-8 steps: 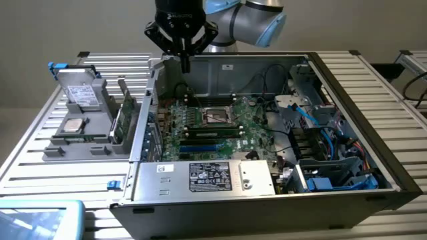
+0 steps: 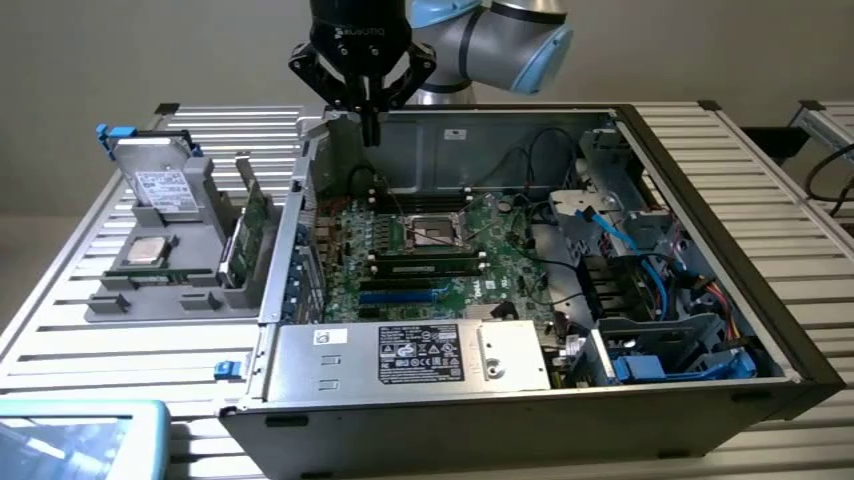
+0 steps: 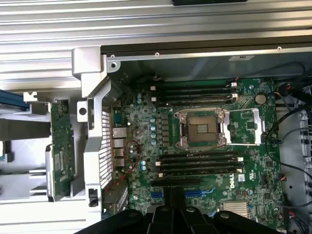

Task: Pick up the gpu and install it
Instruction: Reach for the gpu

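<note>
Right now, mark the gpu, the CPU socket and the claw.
Green flat rectangular gpu [image 3: 61, 146]: wrist view, middle of its green face.
Silver square CPU socket [image 3: 201, 129]: wrist view, socket centre.
Black claw [image 2: 370, 132]: exterior view, midway between its fingertips.

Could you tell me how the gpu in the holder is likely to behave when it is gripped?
The gpu is probably stiff and light: a thin flat board. Standing on edge in the gray holder, it may tip if nudged sideways.

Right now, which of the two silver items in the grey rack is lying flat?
The silver CPU chip closer to the exterior camera lies flat; the white-labelled hard drive behind it stands tilted up.
</note>
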{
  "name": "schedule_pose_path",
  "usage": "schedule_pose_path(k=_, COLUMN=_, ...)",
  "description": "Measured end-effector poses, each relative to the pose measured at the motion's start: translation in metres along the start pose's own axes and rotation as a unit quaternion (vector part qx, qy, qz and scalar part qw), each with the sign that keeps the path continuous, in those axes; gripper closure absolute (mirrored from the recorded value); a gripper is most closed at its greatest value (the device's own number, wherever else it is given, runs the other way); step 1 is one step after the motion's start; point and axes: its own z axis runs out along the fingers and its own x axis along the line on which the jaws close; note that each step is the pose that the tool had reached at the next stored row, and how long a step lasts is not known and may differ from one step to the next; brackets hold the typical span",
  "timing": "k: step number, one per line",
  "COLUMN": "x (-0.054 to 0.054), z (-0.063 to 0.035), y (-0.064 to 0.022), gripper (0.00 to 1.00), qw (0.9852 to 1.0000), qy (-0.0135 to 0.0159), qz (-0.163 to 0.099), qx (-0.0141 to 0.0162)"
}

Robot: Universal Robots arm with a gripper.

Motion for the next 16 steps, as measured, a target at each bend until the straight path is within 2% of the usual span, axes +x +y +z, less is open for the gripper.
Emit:
schedule_pose_path(k=7, x=0.004, z=-0.0001, y=-0.0003, gripper=0.88, qw=1.0000, qy=0.0000, qz=0.000, qx=0.0000)
schedule_pose_path(k=11, x=0.016, z=-0.0004, y=-0.0011, gripper=0.88, qw=1.0000, qy=0.0000, qz=0.000, qx=0.0000)
schedule_pose_path(k=16, x=0.038, z=-0.0008, y=-0.0024, gripper=0.88, qw=1.0000, qy=0.0000, qz=0.000, qx=0.0000)
